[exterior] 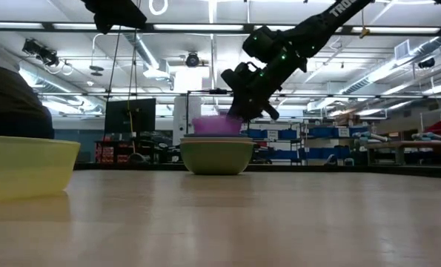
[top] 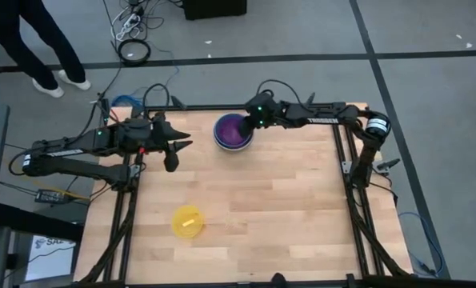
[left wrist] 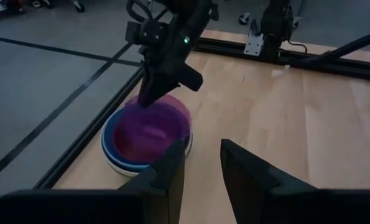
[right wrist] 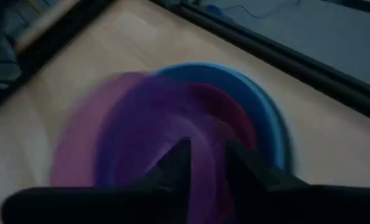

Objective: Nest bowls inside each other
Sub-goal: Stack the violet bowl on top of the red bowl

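Observation:
A stack of nested bowls (top: 234,132) stands near the table's far edge at the middle, with blue and whitish rims (left wrist: 113,149) showing. A purple bowl (left wrist: 150,127) lies on top of it, slightly tilted. My right gripper (left wrist: 148,98) reaches in from the right and slants down at the purple bowl's right rim. Its fingers (right wrist: 208,149) show a gap. A yellow bowl (top: 186,222) rests on its base alone near the front left. My left gripper (top: 178,148) hangs open above the table's left part, holding nothing. My right gripper's fingertips (left wrist: 146,99) stand at the purple bowl's right rim (left wrist: 141,106), slanting down from the table's right. I cannot tell whether they touch it. The bowl lies in the stack, tilted.
A black frame rail (top: 302,107) runs along the table's far edge just behind the stack. A person's legs (top: 46,48) stand on the floor beyond the far left corner. Bare wood (top: 286,208) stretches across the middle and right of the table.

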